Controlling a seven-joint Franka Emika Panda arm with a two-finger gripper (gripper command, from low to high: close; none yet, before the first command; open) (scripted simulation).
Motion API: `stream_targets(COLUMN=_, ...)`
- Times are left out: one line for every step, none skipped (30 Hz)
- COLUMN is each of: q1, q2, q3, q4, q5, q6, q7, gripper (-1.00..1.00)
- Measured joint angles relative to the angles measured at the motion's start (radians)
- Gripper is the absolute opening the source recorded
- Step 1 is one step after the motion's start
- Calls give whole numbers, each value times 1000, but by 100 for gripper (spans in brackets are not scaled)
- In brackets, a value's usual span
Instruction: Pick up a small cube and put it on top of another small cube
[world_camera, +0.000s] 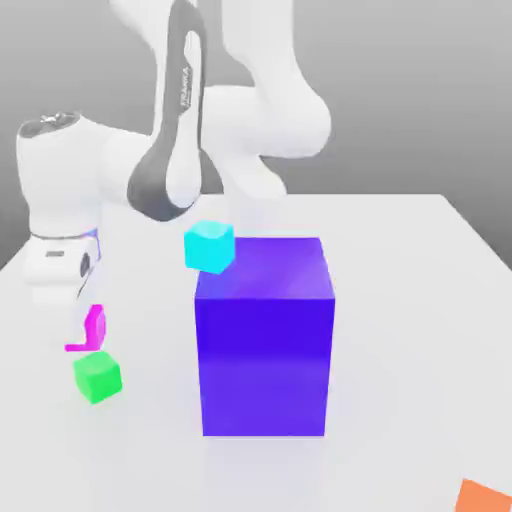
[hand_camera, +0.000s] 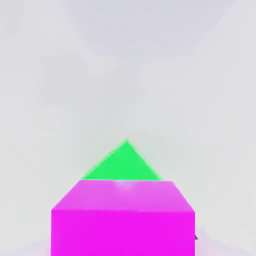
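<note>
The small magenta cube (world_camera: 94, 328) hangs off the table at the exterior view's left, just above the small green cube (world_camera: 97, 377), which rests on the white table. My gripper (world_camera: 82, 318) is shut on the magenta cube, under the white hand (world_camera: 58, 262). In the hand view the magenta cube (hand_camera: 122, 217) sits very close, and a corner of the green cube (hand_camera: 124, 164) peeks out from behind it.
A big blue-purple block (world_camera: 264, 335) stands mid-table to the exterior view's right of the two cubes. A small cyan cube (world_camera: 209, 246) shows beside the block's upper far corner. An orange thing (world_camera: 485, 497) lies at the front right edge of the table (world_camera: 410, 290).
</note>
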Motion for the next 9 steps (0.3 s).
stream_targets(q1=2, q2=14, q3=1, q4=0, q5=15, q6=12, q7=-10, gripper=-100)
stream_targets(q1=2, q2=28, q3=5, q4=1, q5=31, q6=24, q7=-22, gripper=-100)
stream_targets(q1=3, q2=42, q3=9, q4=1, q5=49, q6=36, q7=-35, gripper=-100)
stream_targets(q1=1, q2=56, q3=15, q4=2, q5=70, q6=47, q7=-49, gripper=-100)
stream_targets(q1=-1, q2=71, q3=22, q4=2, q5=92, q6=59, q7=-64, gripper=-100)
stream_targets(q1=-7, q2=85, q3=33, q4=3, q5=115, q6=70, q7=-80, gripper=-100)
stream_targets(q1=-17, q2=99, q3=47, q4=4, q5=137, q6=82, q7=-96, gripper=-100)
stream_targets(q1=-22, q2=107, q3=55, q4=4, q5=151, q6=88, q7=-106, gripper=100)
stream_targets(q1=-22, q2=107, q3=55, q4=4, q5=151, q6=88, q7=-106, gripper=100)
